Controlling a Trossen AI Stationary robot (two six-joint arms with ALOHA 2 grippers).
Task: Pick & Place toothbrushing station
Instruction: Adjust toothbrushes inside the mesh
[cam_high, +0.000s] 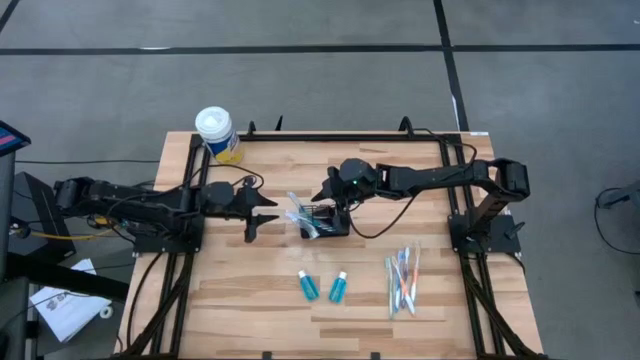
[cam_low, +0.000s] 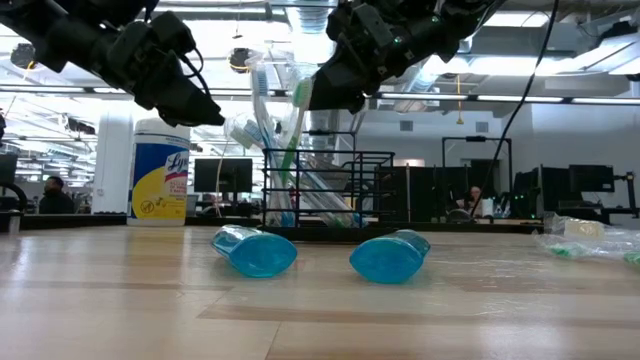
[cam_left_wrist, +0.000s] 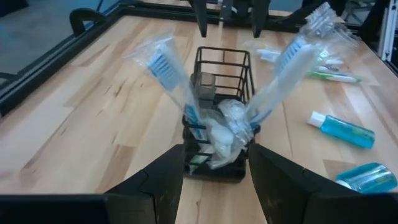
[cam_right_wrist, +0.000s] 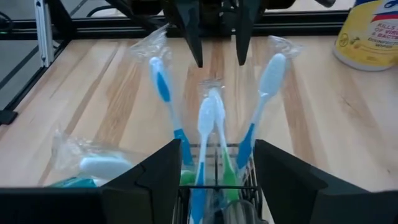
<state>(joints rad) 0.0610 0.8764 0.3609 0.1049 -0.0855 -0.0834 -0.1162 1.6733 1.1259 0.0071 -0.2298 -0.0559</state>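
The basket (cam_high: 325, 220) is a small black wire-mesh box, rectangular and open-topped, standing upright near the middle of the pale wood-plank desk (cam_high: 260, 290). Wrapped brushes (cam_right_wrist: 205, 134) stand in it, slim plastic sticks in crinkled clear film, fanning outward above the rim (blue, white and green handles show in the right wrist view).

The right gripper (cam_high: 330, 192) hangs just over the far side of the basket, its two dark fingers spread apart with the brush heads rising between them; they close on nothing. The left gripper (cam_high: 268, 219) sits just beside the basket on the other side, level with it, fingers likewise spread and empty, with a narrow strip of bare wood between its tips and the mesh.

Two teal tubes (cam_high: 308, 287) lie flat on the near part of the desk, rounded and glossy, slightly apart from each other and well clear of the basket. A loose bundle of wrapped brushes (cam_high: 402, 281) lies to their right, well inside the desk's right rail. A round canister (cam_high: 217, 134) with a white lid and yellow label stands at the far left corner.

The near left stretch of the desk is open wood. A black metal frame runs along the far and side edges.
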